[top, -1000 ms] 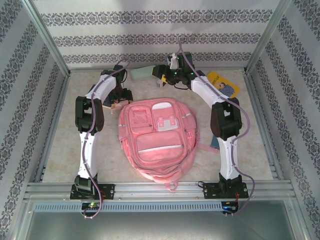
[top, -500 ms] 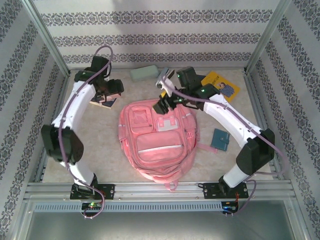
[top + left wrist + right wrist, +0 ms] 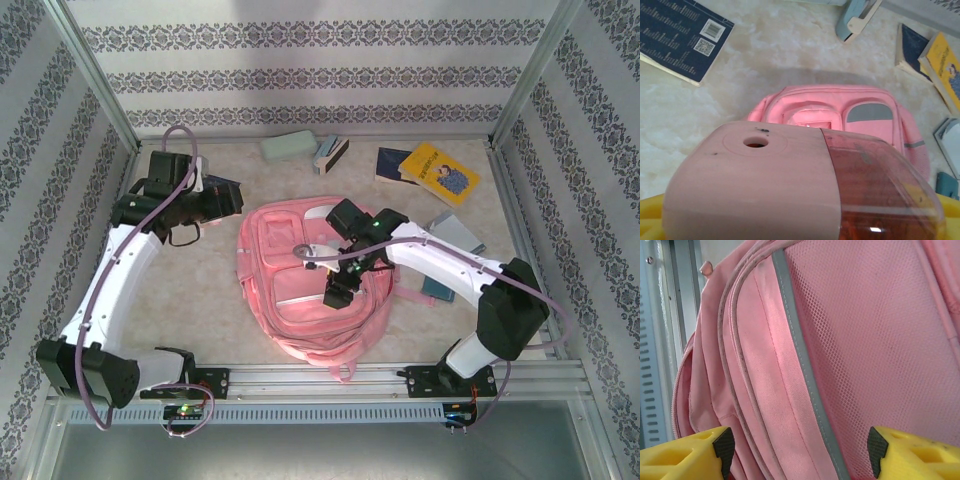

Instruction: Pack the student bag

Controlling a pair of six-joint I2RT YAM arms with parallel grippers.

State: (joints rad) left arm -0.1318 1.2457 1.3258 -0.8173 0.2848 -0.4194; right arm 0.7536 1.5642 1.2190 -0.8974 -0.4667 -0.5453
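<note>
Patterned grey-and-white wallpaper (image 3: 300, 75) lines the walls around a pale marbled tabletop (image 3: 205, 290) edged with aluminium rails. From where I stand, the large pink fabric backpack (image 3: 305, 300) lies flat in the middle of the table between the two arms. Its white-trimmed front pockets face up.

The right gripper (image 3: 340, 292) hangs over the bag's front pocket. In its wrist view the two yellow fingers with black pads (image 3: 724, 446) stand well apart with nothing between them. Beyond them are pink fabric, a grey trim strip and a mesh panel. Whether the tips touch the cloth I cannot tell.

The left gripper (image 3: 800, 225) is off to the left of the bag, toward the far left of the table. Its yellow fingers are clamped on a rounded pink plastic box (image 3: 760, 175) with a small hole in its top and a translucent reddish end. Just beside that gripper lies a dark blue book (image 3: 222, 188), its barcode side up.

Along the far edge sits a pale green oblong case (image 3: 288, 146). Just to the right of it is a small light-blue and cream object (image 3: 331, 153); I cannot make out what it is. Farther right a yellow book (image 3: 440, 172) lies beside a darker book (image 3: 392, 163). To the right of the bag are a grey-white booklet (image 3: 458, 232) and a small teal wallet (image 3: 437, 290), which is partly under the right arm.
</note>
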